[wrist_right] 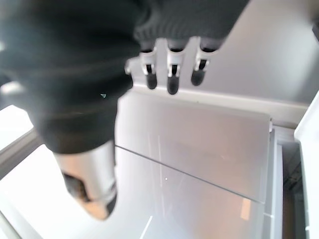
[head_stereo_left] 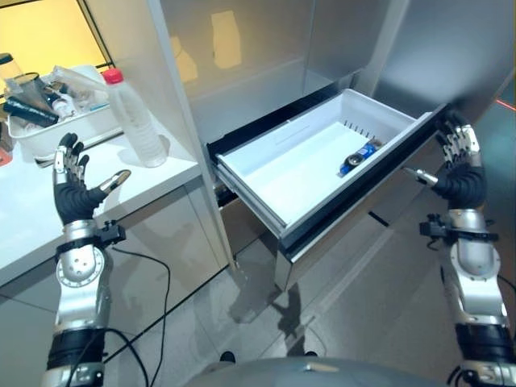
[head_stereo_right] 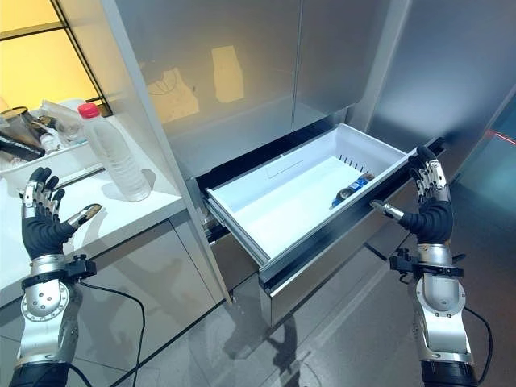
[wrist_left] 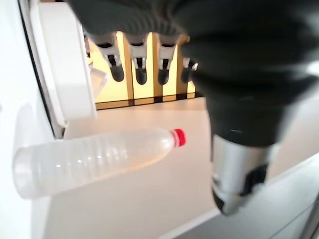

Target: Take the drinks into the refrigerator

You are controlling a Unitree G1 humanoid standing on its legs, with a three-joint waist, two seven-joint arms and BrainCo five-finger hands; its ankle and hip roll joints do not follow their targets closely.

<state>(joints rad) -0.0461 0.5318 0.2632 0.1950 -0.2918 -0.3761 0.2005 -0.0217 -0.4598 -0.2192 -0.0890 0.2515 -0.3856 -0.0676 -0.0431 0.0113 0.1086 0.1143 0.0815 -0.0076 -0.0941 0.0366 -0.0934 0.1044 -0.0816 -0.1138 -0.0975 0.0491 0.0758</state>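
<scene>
A clear plastic water bottle (head_stereo_left: 139,121) with ribbed sides and a red cap stands upright on the white tabletop (head_stereo_left: 48,210), near its edge beside the refrigerator. It looks empty or close to it; the liquid level is hard to make out. In the left wrist view the same bottle (wrist_left: 94,159) shows whole, apart from the hand.

A second drink, a small dark bottle with a blue label (head_stereo_left: 360,156), lies on its side in the pulled-out white refrigerator drawer (head_stereo_left: 266,173), against the drawer's right wall near the front corner. Its shape and cap are too small to tell clearly.

Behind the clear bottle sits a white basket (head_stereo_left: 36,141) on the tabletop, holding a jumble of dark containers and clear wrapping; the separate items cannot be told apart, and the basket is cut off by the picture edge.

The left hand (head_stereo_left: 74,189) hangs above the tabletop edge, near the clear bottle but not touching it, fingers (wrist_left: 141,67) straight and spread, thumb out, holding nothing. The right hand (head_stereo_left: 459,173) is raised just beside the drawer's right front corner, fingers (wrist_right: 172,74) likewise straight and spread wide, holding nothing.
</scene>
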